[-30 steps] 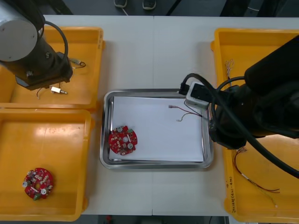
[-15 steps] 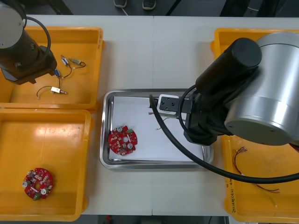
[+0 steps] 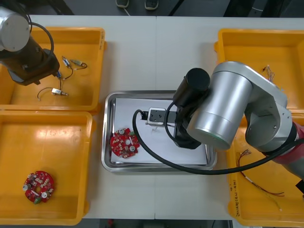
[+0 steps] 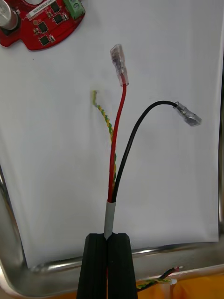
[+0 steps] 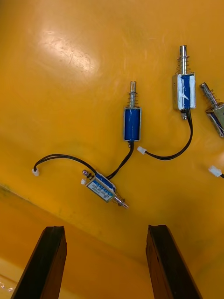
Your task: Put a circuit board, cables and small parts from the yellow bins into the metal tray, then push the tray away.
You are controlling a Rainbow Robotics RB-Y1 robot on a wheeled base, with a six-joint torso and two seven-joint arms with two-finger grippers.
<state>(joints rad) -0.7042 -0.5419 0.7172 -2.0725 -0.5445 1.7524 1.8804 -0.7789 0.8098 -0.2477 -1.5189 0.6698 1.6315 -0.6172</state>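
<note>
Right arm (image 3: 213, 114): bent over metal tray (image 3: 108, 137), jaws pinching red-and-black cable (image 4: 108, 215); circuit board (image 3: 125, 143) at tray's 8 o'clock. Left arm (image 3: 26, 57): over table's 10 o'clock yellow bin (image 3: 85, 92), jaws spread above small metal parts (image 5: 132, 122).

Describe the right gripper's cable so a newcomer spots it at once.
Find the metal tray mid-table, white inside. Above it, while the left gripper hovers over a far bin, the right gripper is shut on a cable bound with grey tape. Unlike cables lying in the yellow bin alongside, it fans over the white: red lead, black lead, twisted yellow-green strand.
</note>
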